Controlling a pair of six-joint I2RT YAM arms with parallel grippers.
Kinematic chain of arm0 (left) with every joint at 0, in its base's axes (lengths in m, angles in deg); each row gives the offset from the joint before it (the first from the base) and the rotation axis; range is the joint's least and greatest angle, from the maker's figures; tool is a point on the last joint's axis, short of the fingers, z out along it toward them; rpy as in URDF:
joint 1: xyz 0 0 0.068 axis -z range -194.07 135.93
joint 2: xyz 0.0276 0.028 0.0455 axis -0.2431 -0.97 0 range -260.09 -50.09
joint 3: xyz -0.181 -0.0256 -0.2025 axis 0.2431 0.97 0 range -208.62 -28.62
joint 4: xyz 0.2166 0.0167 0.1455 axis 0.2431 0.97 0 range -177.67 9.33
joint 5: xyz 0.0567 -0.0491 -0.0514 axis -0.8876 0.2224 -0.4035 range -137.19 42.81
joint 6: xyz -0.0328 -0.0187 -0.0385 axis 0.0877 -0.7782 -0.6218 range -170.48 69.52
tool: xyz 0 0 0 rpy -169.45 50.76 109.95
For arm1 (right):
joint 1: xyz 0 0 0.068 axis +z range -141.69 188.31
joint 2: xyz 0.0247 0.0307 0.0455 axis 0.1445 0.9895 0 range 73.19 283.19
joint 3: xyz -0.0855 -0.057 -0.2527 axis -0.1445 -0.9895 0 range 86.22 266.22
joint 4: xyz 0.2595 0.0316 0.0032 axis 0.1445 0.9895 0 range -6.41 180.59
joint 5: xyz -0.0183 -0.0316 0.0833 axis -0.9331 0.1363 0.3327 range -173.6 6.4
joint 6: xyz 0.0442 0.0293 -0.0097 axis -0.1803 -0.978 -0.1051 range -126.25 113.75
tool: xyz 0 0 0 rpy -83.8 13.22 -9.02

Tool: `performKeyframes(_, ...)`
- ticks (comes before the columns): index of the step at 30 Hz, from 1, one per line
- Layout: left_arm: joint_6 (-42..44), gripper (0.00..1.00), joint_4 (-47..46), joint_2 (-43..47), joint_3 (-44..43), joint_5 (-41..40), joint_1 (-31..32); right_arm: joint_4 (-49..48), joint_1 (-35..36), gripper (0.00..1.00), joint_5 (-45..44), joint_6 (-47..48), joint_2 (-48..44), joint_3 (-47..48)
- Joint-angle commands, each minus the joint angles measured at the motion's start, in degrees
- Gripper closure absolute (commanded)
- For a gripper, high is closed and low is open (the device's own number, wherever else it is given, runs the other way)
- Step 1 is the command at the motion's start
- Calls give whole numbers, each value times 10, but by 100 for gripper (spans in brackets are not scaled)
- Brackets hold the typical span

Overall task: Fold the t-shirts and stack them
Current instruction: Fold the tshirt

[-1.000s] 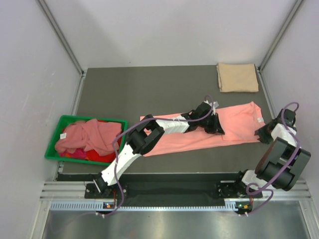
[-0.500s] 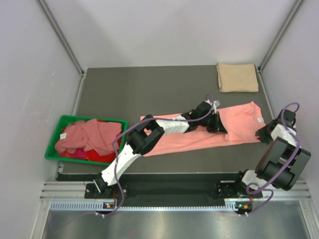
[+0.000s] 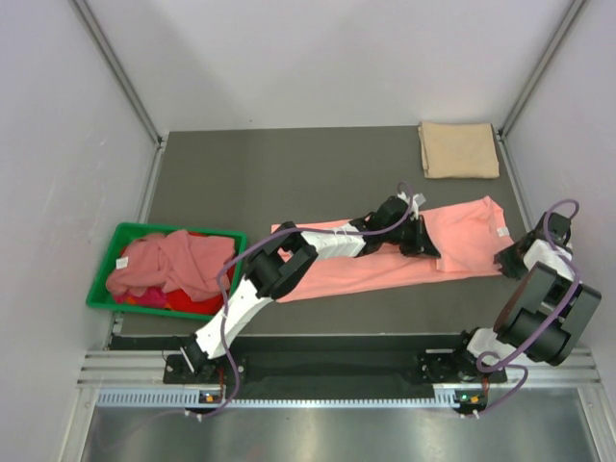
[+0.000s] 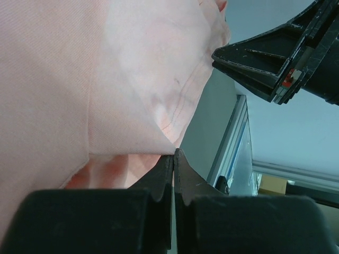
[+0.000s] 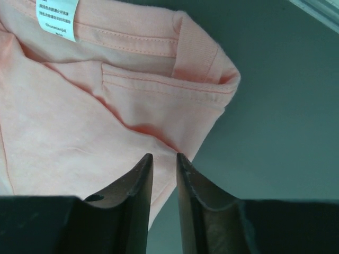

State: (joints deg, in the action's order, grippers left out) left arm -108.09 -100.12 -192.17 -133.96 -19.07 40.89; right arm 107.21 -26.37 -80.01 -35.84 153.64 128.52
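Top external view: the left arm reaches from its base at the near edge diagonally across the table (image 3: 241, 164). Its forearm lies low over the salmon-pink t-shirt (image 3: 467, 226), and the left gripper (image 3: 421, 243) sits on the cloth right of the shirt's middle. The right arm is folded tight, with its elbow raised near the right wall. The right gripper (image 3: 507, 260) points down at the shirt's right end.

From the left wrist, the left fingers are pressed together, and a taut fold of the salmon cloth comes to a point at their tips, pinched there. A black piece of hardware (image 4: 280, 58) juts in at upper right, cut off by the frame, and I cannot tell which part it is.

From the right wrist, the right fingertips (image 5: 144, 161) stand a narrow gap apart. The shirt's edge reaches into that gap, but I cannot tell whether they clamp it. A white care label (image 5: 57, 16) is partly cut off at the top, its print too small to read.

The salmon shirt lies stretched left to right across the table's middle, much of its centre hidden under the left arm. A folded tan-beige t-shirt (image 3: 459, 149) rests in the far right corner, well apart from both grippers. A crumpled pink t-shirt (image 3: 164, 262) fills the green bin (image 3: 108, 267) at the left, with red cloth (image 3: 197, 303) showing under it.
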Motion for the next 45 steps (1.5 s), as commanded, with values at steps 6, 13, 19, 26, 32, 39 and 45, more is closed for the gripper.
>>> performKeyframes(6,-2,100,-43,17,2,19,2,-1,-10,69,-33,25,-22,1)
performKeyframes(13,-21,100,-64,7,2,27,2,-17,-10,70,-31,17,-10,-12)
performKeyframes(19,-17,100,-61,1,0,27,2,-39,-11,79,-5,13,1,-15)
performKeyframes(26,-10,100,-54,1,0,26,2,-44,-10,91,1,15,-16,-17)
performKeyframes(32,-9,100,-52,2,1,27,2,-42,-11,90,4,17,-13,-13)
performKeyframes(39,-8,100,-52,2,1,29,2,-34,-11,82,-2,16,-21,-6)
performKeyframes(45,-7,100,-51,2,1,29,2,-30,-10,84,1,12,-22,1)
